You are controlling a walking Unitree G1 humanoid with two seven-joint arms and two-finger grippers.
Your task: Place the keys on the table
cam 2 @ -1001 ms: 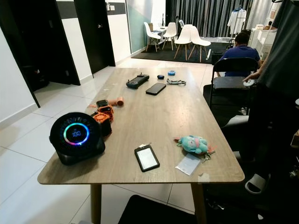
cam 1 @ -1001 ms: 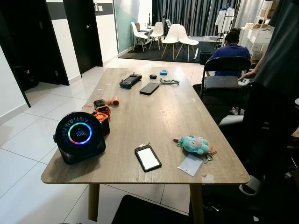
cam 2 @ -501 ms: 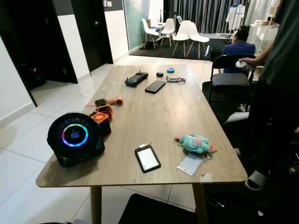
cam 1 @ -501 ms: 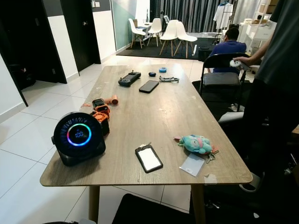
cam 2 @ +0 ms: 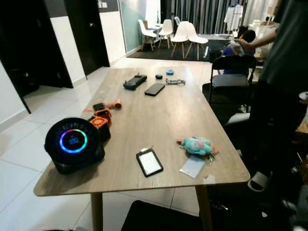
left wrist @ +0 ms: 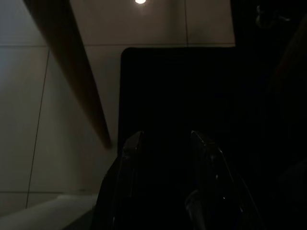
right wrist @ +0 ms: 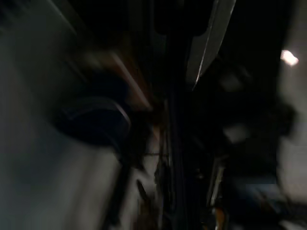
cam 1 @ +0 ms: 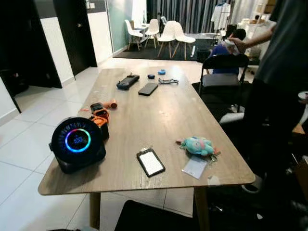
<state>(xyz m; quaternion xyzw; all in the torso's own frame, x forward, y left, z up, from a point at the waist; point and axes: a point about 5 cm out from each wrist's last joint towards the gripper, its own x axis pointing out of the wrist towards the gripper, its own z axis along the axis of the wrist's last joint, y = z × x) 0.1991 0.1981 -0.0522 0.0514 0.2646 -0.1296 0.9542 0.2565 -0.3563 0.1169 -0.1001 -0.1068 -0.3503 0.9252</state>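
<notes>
Long wooden table (cam 1: 159, 110) runs away from the robot over white tile floor. Keys (cam 1: 214, 154) lie on the table at its near right, partly tucked under a teal plush toy (cam 1: 197, 145) they seem attached to. Just near of them, a clear card sleeve (cam 1: 195, 167). Left of that, a black-framed card holder (cam 1: 150, 162) lying flat. Near left corner: round black fan (cam 1: 77, 143) with a glowing coloured ring; orange-and-black gadgets (cam 1: 100, 117) just beyond it. Far end of the table: black handheld controller (cam 1: 124, 82), phone (cam 1: 148, 88), glasses (cam 1: 165, 81).

Person in dark clothing (cam 1: 279, 82) stands at the right edge of the table; a second person sits beyond a black chair (cam 1: 221, 79).

Left gripper (left wrist: 165, 143) hangs low beside a table leg over a dark mat, fingers (left wrist: 128, 158) a narrow gap apart, nothing between them. Right wrist view dark and blurred; cannot tell the right gripper's state.
</notes>
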